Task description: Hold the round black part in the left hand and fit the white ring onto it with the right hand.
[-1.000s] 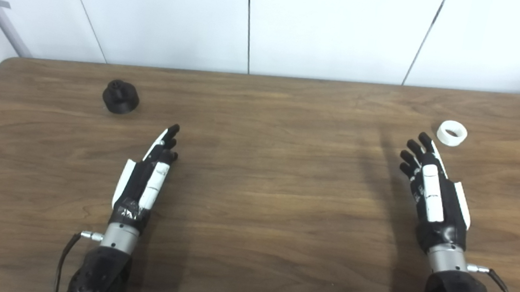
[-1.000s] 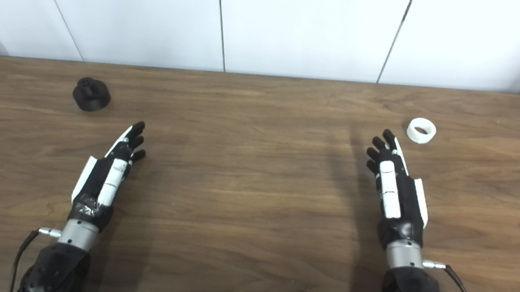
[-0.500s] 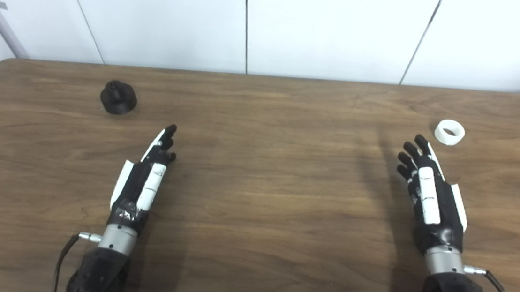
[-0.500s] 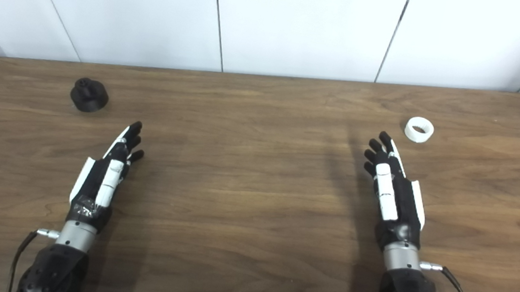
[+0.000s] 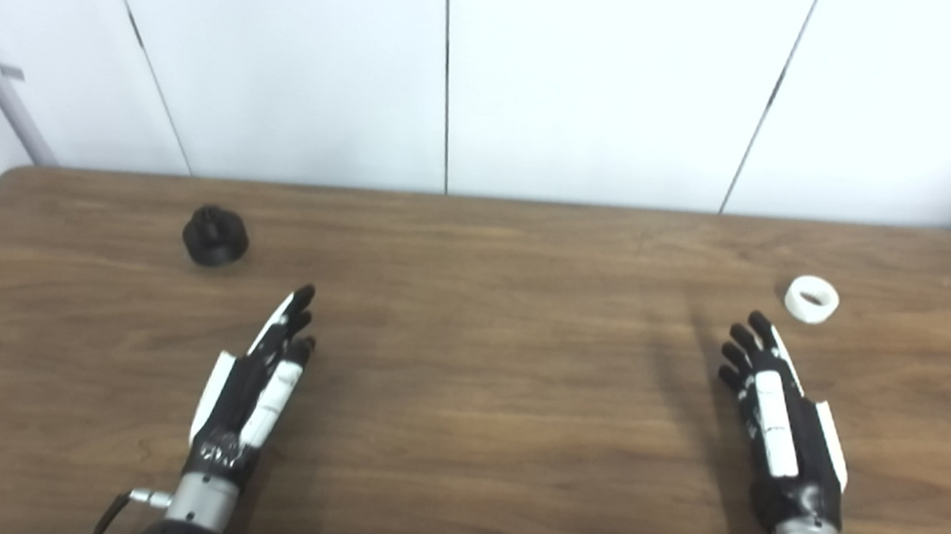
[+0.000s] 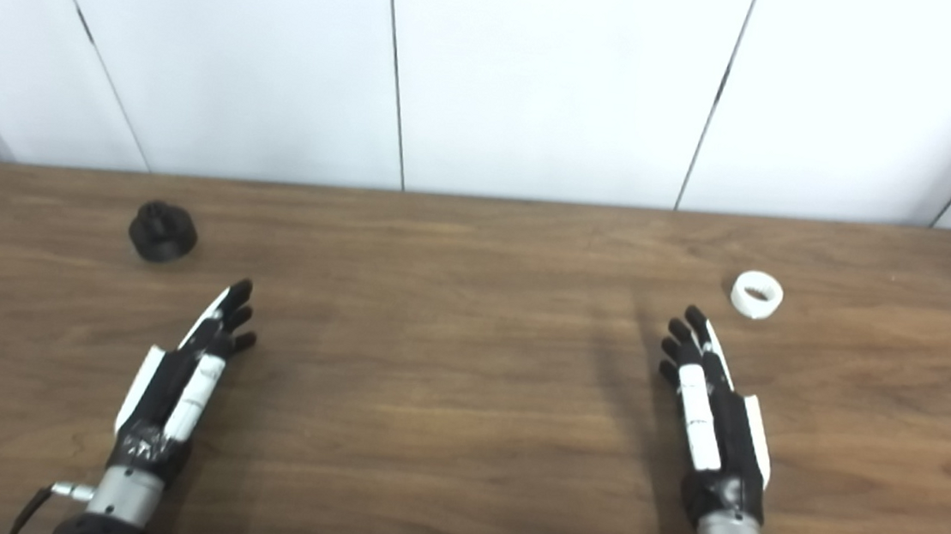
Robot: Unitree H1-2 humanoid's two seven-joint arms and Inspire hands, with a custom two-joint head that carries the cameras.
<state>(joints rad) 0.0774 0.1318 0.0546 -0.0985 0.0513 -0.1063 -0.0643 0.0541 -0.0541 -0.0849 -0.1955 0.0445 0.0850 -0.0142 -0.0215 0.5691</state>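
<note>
Left fingers (image 5: pixel 292 313): stretched out almost straight and slightly spread, pointing up the table and a little to the right; nothing between them.
Left hand (image 5: pixel 251 387): open and empty, held edge-on over the near left part of the table, thumb side up; whether it rests on the wood or hovers just above it cannot be told.
Right fingers (image 5: pixel 745 351): extended and fanned apart, tips aimed up the table and a little to the left; they grasp nothing.
Right hand (image 5: pixel 776 418): open and empty, held edge-on, thumb side up, low over the near right part of the table.
White ring (image 5: pixel 812 299): lies flat with its hole facing up, just beyond the right fingertips and a little to their right, near but not touching.
Round black part (image 5: pixel 216 236): stands on its broad base with a small knob on top, at the far left of the table, beyond and to the left of the left fingertips, clearly apart from them.
Table (image 5: pixel 501 372): dark wood-grain top, the two parts well apart at opposite ends.
Wall (image 5: pixel 612 81): white panels with thin dark seams behind the far edge.
</note>
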